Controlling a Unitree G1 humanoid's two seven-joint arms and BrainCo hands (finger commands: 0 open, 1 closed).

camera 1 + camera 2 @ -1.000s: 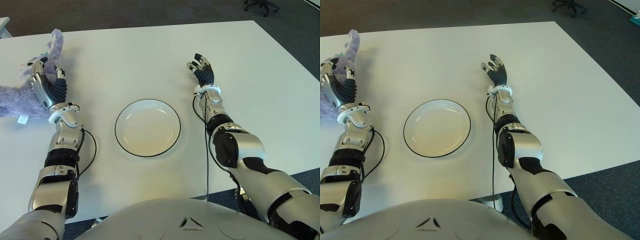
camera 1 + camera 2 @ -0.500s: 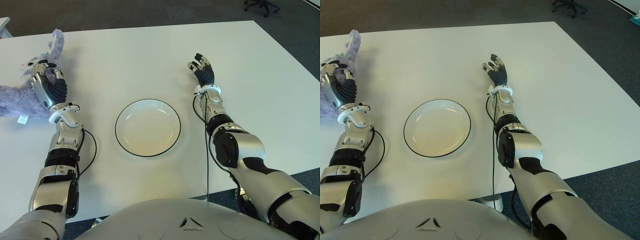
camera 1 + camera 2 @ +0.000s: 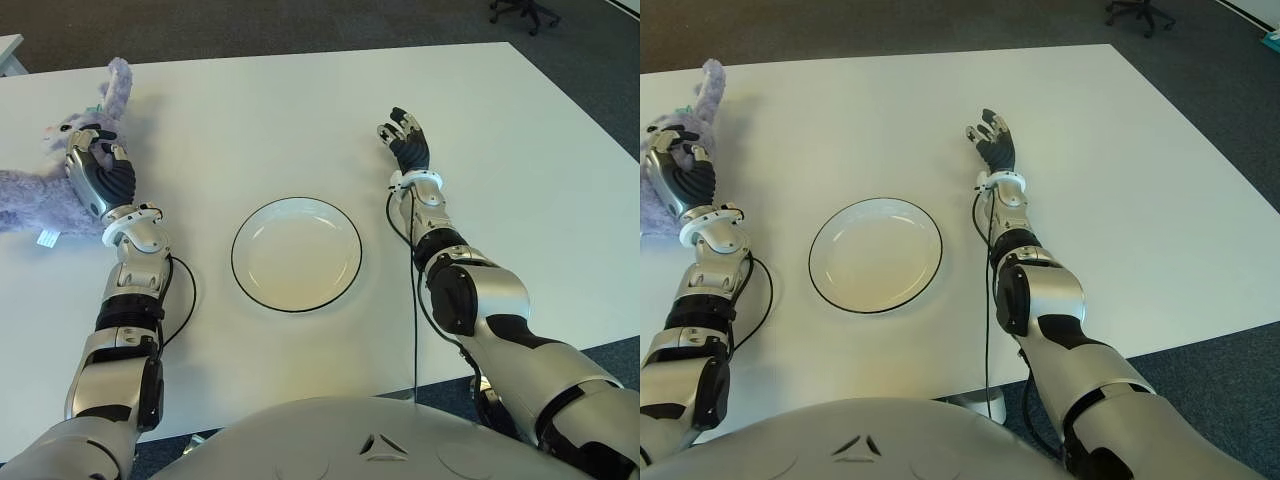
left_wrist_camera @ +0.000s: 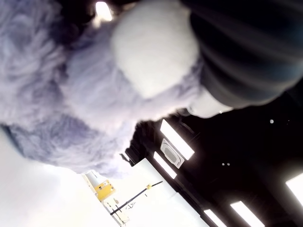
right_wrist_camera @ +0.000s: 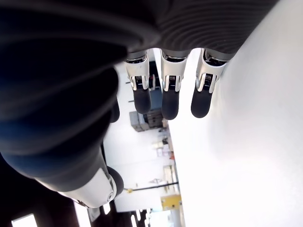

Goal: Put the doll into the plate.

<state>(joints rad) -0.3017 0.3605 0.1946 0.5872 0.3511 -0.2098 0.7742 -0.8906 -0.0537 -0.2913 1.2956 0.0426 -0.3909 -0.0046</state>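
The left hand [image 3: 95, 175] has curled its fingers tighter than a second ago, now clasped on the doll [image 3: 45, 190], a fluffy lavender plush with one long ear up, lying at the worktop's [image 3: 250, 120] nine o'clock edge. The empty white plate [image 3: 296, 254] sits centre. At its two o'clock the right hand [image 3: 405, 142] stays spread, holding nothing.

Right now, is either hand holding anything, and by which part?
The left hand grips the purple plush doll around its head end, below the raised ear. The right hand is open and holds nothing.
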